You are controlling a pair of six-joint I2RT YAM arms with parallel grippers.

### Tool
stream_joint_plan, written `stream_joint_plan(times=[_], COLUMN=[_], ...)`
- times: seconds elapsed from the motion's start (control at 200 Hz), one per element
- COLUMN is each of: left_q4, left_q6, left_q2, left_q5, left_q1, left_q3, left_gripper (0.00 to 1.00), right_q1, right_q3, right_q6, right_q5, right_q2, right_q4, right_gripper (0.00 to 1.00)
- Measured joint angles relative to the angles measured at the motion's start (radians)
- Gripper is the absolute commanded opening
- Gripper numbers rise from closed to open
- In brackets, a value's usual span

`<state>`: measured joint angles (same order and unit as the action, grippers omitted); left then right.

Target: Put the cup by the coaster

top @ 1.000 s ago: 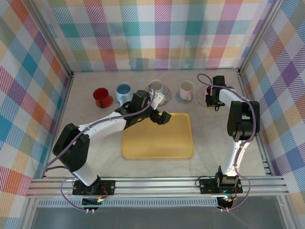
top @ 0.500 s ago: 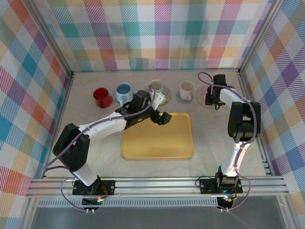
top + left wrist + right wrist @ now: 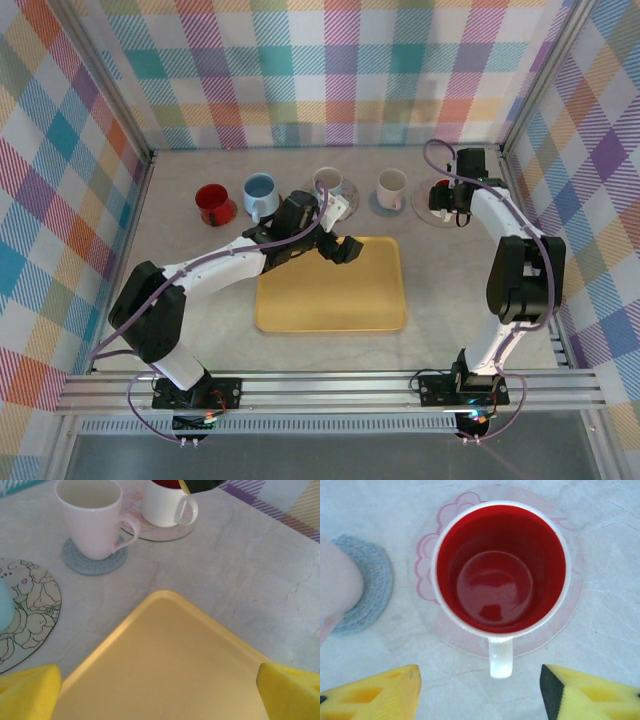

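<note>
A white cup (image 3: 501, 569) with a red inside stands upright on a pale pink coaster (image 3: 559, 615), its handle pointing toward my right gripper (image 3: 480, 695). That gripper hangs open just above and in front of the cup, with the handle in line with the gap and no pad touching it. From above, the cup (image 3: 437, 190) and its coaster (image 3: 425, 212) sit at the back right, under the right gripper (image 3: 450, 208). My left gripper (image 3: 345, 250) is open and holds nothing over the far corner of the yellow tray (image 3: 165, 670).
A pink cup (image 3: 95, 522) on a grey coaster (image 3: 95, 562) stands left of the white cup. Further left in the back row are a cup on a floral coaster (image 3: 328, 183), a blue cup (image 3: 260, 193) and a red cup (image 3: 213, 203). The cage wall (image 3: 520, 175) is close on the right.
The right arm's elbow has swung out to the right and its wrist has shifted slightly back over the cup. The left gripper has barely moved over the tray.
</note>
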<state>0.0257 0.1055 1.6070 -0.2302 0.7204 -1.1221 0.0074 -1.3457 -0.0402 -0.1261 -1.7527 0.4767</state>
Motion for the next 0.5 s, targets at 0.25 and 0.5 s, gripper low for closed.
stream_joint_plan(times=[0.25,0.5], left_q4=[-0.013,-0.072], left_q6=[-0.007,0.000], left_q2=[-0.081,-0.161], left_q5=[0.061,0.171], left_q1=[0.011,0.013], left_q3=[-0.008,-0.024], left_gripper=[1.00,1.00], right_q1=[0.042,0.087], right_q3=[0.048,0.134], right_q6=[-0.011,-0.005], right_q5=[0.053,0.116], right_q2=[0.161,0.370], right_q4=[0.016,-0.011], right_gripper=[0.89,0.99])
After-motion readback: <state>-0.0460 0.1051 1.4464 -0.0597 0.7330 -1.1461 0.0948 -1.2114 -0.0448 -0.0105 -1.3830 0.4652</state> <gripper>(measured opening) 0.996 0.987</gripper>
